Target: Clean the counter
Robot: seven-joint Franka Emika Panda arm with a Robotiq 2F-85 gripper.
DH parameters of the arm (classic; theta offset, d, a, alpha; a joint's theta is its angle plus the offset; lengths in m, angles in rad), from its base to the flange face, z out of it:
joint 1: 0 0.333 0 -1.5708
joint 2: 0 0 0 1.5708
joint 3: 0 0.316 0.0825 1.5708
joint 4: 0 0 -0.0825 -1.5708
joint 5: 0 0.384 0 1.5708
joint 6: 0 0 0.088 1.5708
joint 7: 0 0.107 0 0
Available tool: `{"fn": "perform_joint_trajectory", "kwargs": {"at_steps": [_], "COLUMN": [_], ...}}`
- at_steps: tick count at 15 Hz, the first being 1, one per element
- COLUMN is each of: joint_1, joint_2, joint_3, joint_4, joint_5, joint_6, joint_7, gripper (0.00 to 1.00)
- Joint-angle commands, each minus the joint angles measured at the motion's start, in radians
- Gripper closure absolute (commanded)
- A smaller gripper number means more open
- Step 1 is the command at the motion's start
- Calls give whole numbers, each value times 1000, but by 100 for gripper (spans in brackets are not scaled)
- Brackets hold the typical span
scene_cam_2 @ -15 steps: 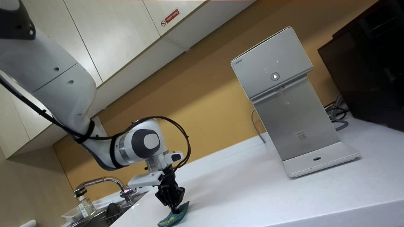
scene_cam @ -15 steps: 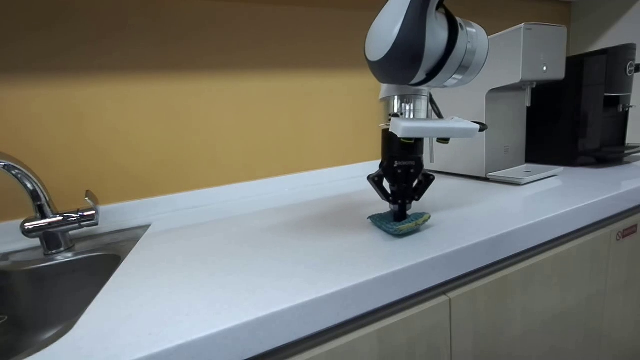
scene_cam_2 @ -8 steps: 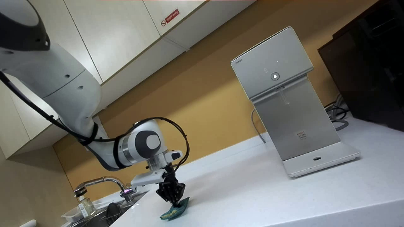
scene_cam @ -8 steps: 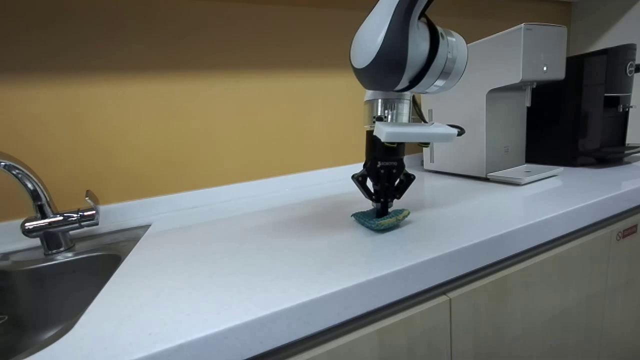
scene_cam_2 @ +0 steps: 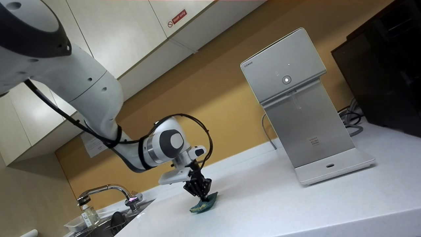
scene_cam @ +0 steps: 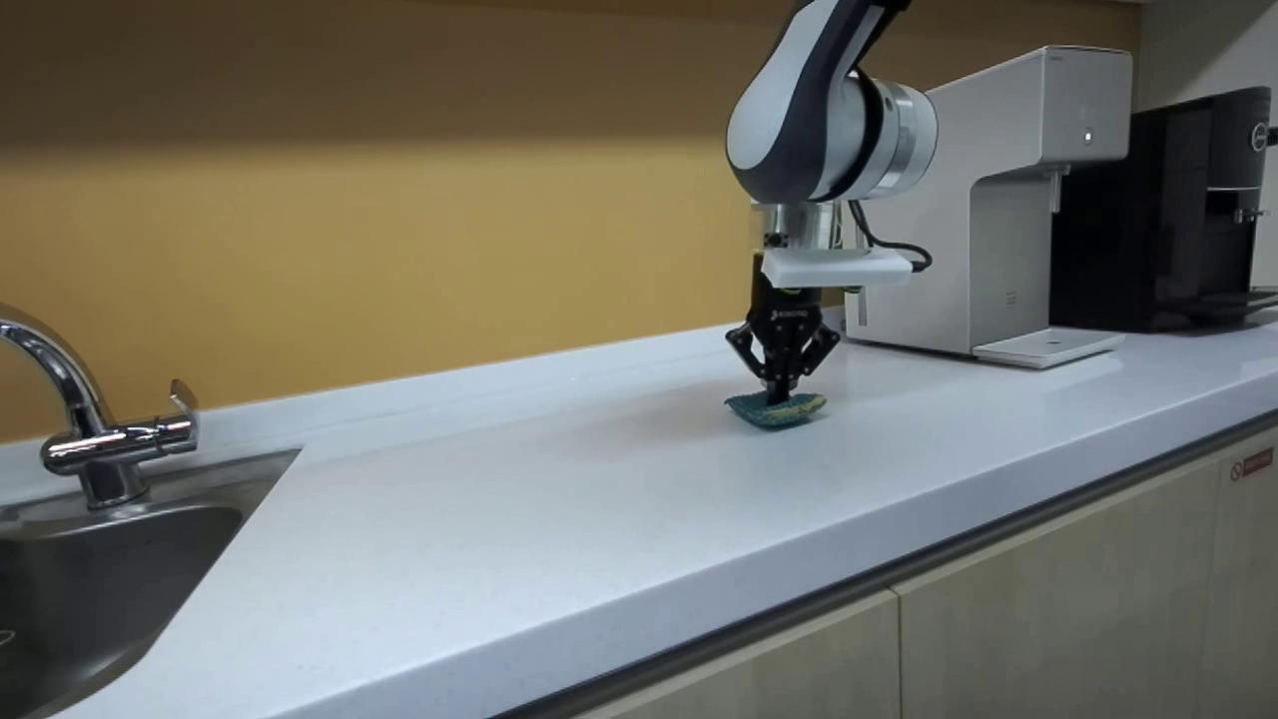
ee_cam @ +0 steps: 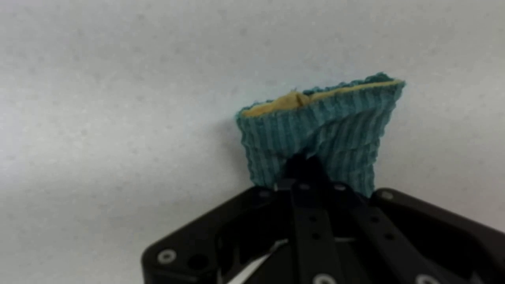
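The counter (scene_cam: 499, 519) is a long matte white top; it also shows in an exterior view (scene_cam_2: 263, 204) and fills the wrist view (ee_cam: 118, 118). A teal ribbed cloth pad with a yellow edge (scene_cam: 774, 414) lies against the counter, its sides curled up; it also shows in an exterior view (scene_cam_2: 204, 206) and the wrist view (ee_cam: 272, 134). My gripper (scene_cam: 779, 395) points straight down and is shut on the middle of the pad, as the wrist view (ee_cam: 303, 161) also shows. The pad is pinched into a fold at the fingertips. The fingertips' ends are hidden in the fold.
A steel sink (scene_cam: 60, 589) with a chrome faucet (scene_cam: 110, 449) is at one end. A grey water dispenser (scene_cam: 929, 240) stands near my gripper, with a black machine (scene_cam: 1158, 220) beyond. The yellow wall (scene_cam: 449, 270) rises behind the counter. Cabinets (scene_cam_2: 125, 36) hang above.
The gripper and pad first slid along the counter towards the sink, then back towards the wall and slightly towards the dispenser. The gripper stays shut on the pad throughout.
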Motion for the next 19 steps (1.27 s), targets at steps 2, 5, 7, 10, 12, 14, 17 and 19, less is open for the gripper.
{"fn": "perform_joint_trajectory", "kwargs": {"at_steps": [2,5,7,10,12,14,17,19], "joint_1": [3,7,12,25,29,29,16,12], "joint_2": [-38,-58,-73,-111,-144,-179,-225,-243], "joint_3": [-3,1,-4,-19,-22,-18,18,35], "joint_4": [-43,-48,-41,-31,-22,-14,-5,-4], "joint_5": [-17,-17,-32,-95,-145,-184,-148,-124], "joint_6": [-20,-30,-30,-33,-50,-89,-193,-246], "joint_7": [45,49,64,101,132,158,113,93], "gripper": [99,73,65,45,31,17,1,0]}}
